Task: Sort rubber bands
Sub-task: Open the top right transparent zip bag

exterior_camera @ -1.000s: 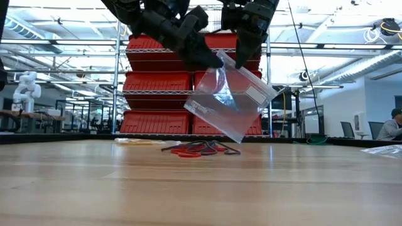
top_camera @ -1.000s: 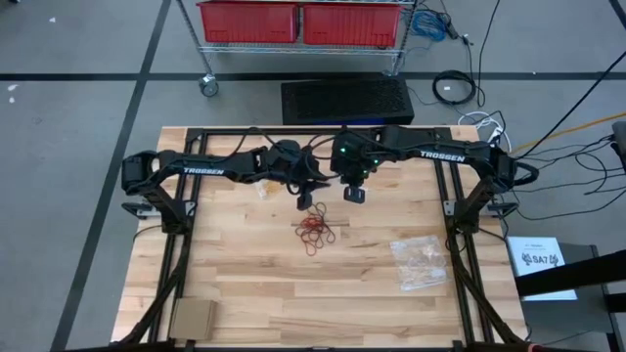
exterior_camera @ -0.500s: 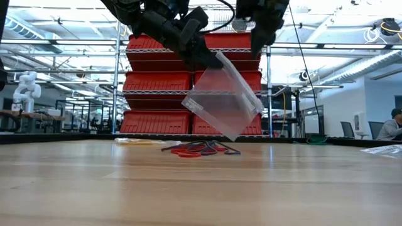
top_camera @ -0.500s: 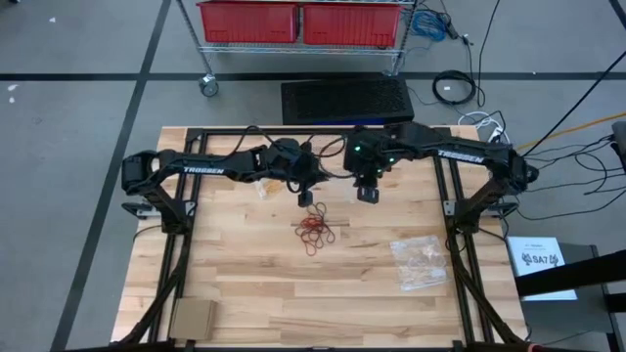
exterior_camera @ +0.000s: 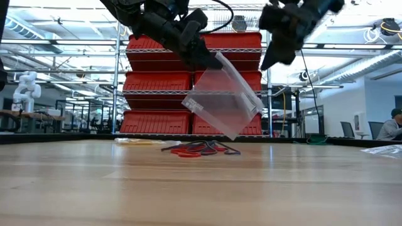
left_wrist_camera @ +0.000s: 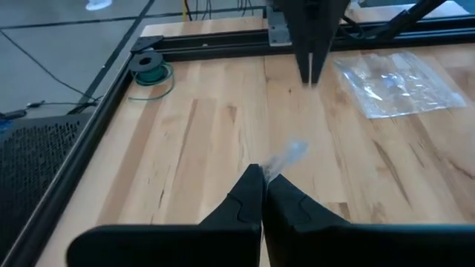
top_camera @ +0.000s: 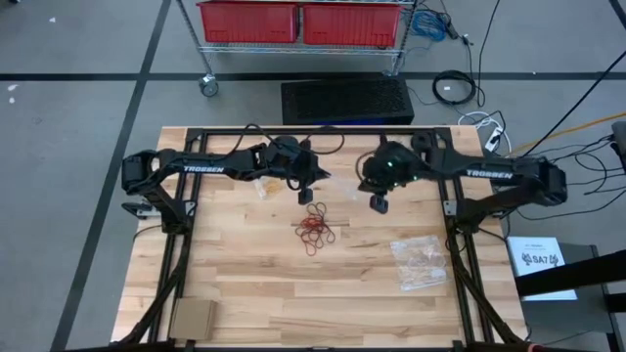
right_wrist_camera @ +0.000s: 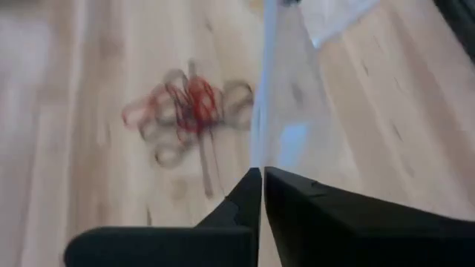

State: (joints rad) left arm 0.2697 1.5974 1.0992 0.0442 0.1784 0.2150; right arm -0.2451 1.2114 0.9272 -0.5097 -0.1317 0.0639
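We see the left gripper (exterior_camera: 210,59) raised above the far middle of the desk (top_camera: 254,284), its fingers (left_wrist_camera: 249,194) pinching one top corner of a clear plastic bag (exterior_camera: 223,102), which hangs tilted in the air above the rubber bands (top_camera: 316,229). The bands lie in one loose tangle of red and dark loops on the desk's middle, just nearer than the hanging bag; in the low view they show as a flat heap (exterior_camera: 200,149) beneath it.

A second ago the right gripper (top_camera: 378,203) stood close beside the left one at the bag's upper edge. Now it has let go and has swung away to the right, well apart from the bag, with its fingers (right_wrist_camera: 256,189) pressed together on nothing. The bag now dangles from the left fingers alone and has sagged slightly lower. The left gripper has hardly moved, and the bands lie as before.

A second clear bag (top_camera: 421,262) lies flat on the desk's right side, and a cardboard box (top_camera: 192,318) sits at the near left corner.
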